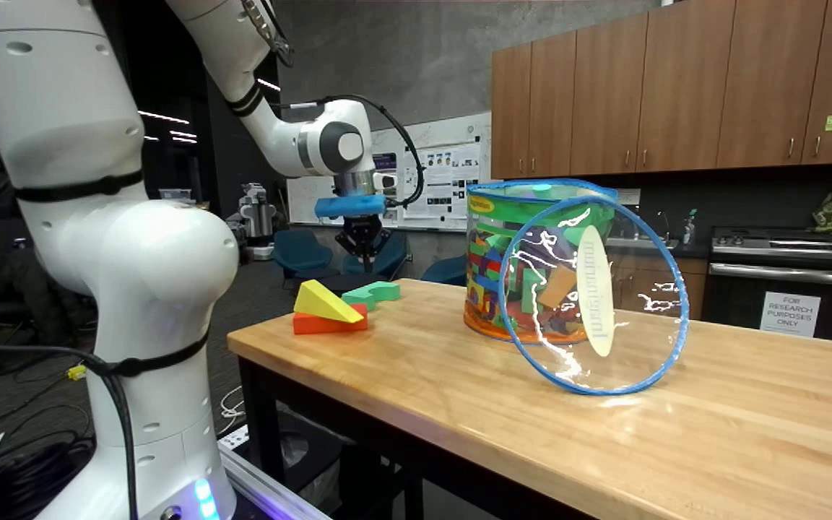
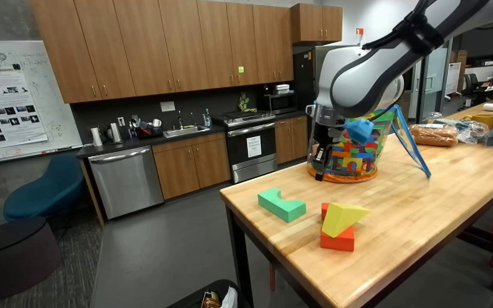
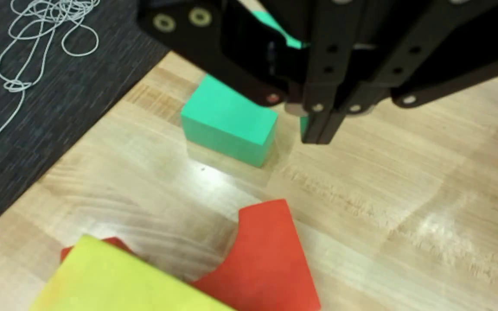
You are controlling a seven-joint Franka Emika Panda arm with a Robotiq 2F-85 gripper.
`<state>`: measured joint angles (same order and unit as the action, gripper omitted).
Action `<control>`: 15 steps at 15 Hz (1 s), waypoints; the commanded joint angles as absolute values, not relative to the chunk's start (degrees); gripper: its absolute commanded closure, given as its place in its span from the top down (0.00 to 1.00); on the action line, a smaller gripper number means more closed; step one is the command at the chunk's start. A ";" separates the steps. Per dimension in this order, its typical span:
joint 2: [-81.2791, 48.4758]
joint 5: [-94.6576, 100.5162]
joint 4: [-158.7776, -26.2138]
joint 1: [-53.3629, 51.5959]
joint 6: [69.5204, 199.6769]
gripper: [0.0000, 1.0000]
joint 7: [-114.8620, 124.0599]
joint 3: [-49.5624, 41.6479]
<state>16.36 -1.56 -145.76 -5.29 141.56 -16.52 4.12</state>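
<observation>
1. Wrist view: gripper (image 3: 318, 139) hangs with fingertips together, holding nothing.
2. Left in that view, lower on the surface (image 3: 361, 259), lies a yellow wedge on a red arch block, partly hidden.
3. Farther, a green arch block.

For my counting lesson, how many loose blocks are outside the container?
3: green arch block on the table, red arch block nearby, yellow wedge atop the red; others may be hidden.

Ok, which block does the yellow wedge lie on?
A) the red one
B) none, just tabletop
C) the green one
A: both exterior views show the yellow wedge lying on the red block, while the green block sits apart.
</observation>
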 commanded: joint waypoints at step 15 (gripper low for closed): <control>9.84 -15.58 -142.72 -12.57 142.12 0.00 -24.49 3.26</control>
